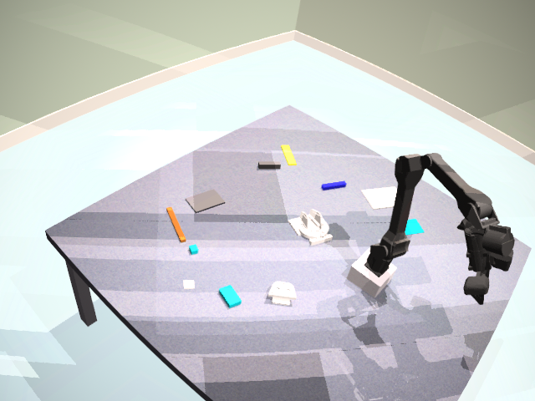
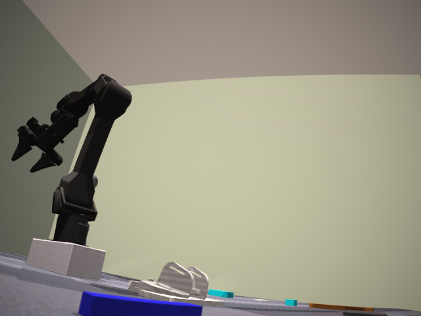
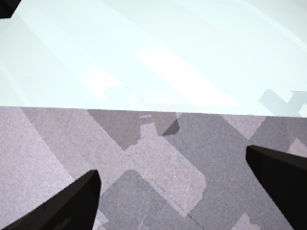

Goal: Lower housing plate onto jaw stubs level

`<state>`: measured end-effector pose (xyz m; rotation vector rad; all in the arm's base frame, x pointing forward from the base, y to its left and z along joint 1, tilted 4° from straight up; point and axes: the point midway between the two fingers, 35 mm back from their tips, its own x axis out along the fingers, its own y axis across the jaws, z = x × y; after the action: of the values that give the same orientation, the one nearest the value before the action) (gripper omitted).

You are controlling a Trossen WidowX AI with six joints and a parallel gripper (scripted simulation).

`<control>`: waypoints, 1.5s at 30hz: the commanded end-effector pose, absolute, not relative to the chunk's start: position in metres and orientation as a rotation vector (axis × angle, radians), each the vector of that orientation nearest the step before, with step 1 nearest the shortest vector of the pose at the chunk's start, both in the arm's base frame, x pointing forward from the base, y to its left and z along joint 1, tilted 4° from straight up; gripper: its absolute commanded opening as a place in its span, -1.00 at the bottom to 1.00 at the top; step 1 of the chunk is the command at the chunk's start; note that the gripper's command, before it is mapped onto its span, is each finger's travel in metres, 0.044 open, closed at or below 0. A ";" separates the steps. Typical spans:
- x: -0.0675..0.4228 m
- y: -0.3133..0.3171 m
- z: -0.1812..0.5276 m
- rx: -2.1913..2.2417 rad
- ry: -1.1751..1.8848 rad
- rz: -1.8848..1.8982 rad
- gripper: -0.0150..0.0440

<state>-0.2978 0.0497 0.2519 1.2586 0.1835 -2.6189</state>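
The white base [image 1: 311,228] [image 2: 156,296] lies on the table left of the arm's foot in the top view. Two white upright jaws stand on it side by side, one jaw [image 2: 175,279] nearer the exterior camera and the other jaw [image 2: 201,277] behind it. A separate white piece with a rounded edge, which looks like the housing plate [image 1: 282,291], lies on the table nearer the top camera, apart from the base. My gripper [image 2: 22,165] [image 3: 175,165] is open and empty. It hangs high on the arm's far side from both white pieces. The jaws' pins and stubs cannot be made out.
A cyan block [image 1: 230,296] lies beside the housing plate. A small cyan cube [image 1: 193,249], an orange bar [image 1: 175,224], a blue bar [image 1: 333,185] [image 2: 139,304], a yellow strip [image 1: 288,155] and a black bar [image 1: 269,164] are scattered. The arm's pale foot block [image 1: 370,276] [image 2: 68,258] stands near the base.
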 end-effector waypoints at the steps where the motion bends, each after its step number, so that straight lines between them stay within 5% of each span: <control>1: -0.297 0.061 0.247 1.314 0.105 -2.656 1.00; 45: -0.261 0.170 0.211 1.660 -0.890 -2.946 1.00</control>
<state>-0.2660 0.1620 0.2140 1.6330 -0.8112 -2.9336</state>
